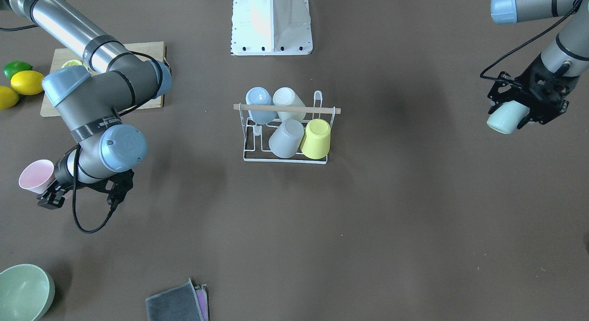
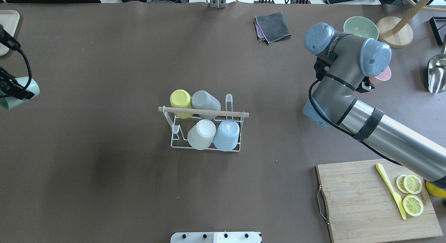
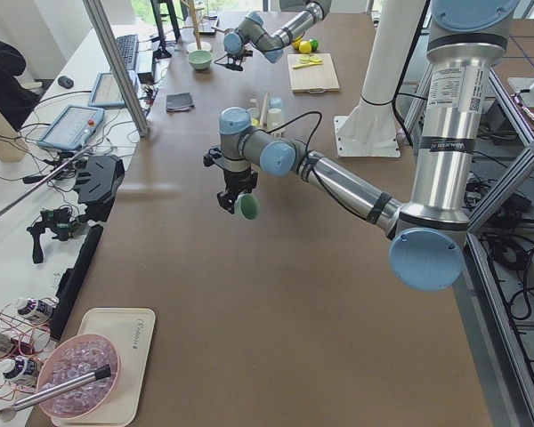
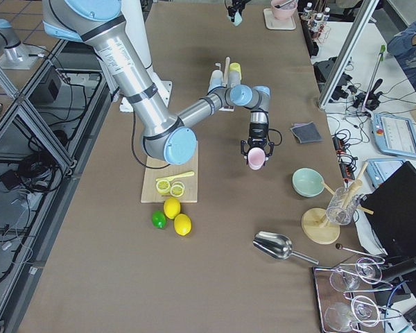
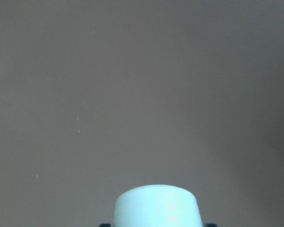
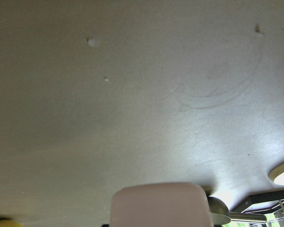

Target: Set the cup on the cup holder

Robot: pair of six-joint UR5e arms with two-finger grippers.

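Cup holder point(image 1: 322, 110) is far from me; my left gripper point(image 1: 513, 111) squeezes a mint cup point(image 1: 502, 120), my right gripper point(image 1: 51, 193) a pink cup point(image 1: 35, 175).

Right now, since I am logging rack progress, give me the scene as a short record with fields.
Cup holder: mid-table, upright
Cups on it: yellow cup, grey cup, white cup, blue cup, all inverted
Free prongs: two, as far as visible
Left claw: shut on mint cup, off to one side of the holder
Right claw: shut on pink cup, off to the other side
Cups not yet placed: two
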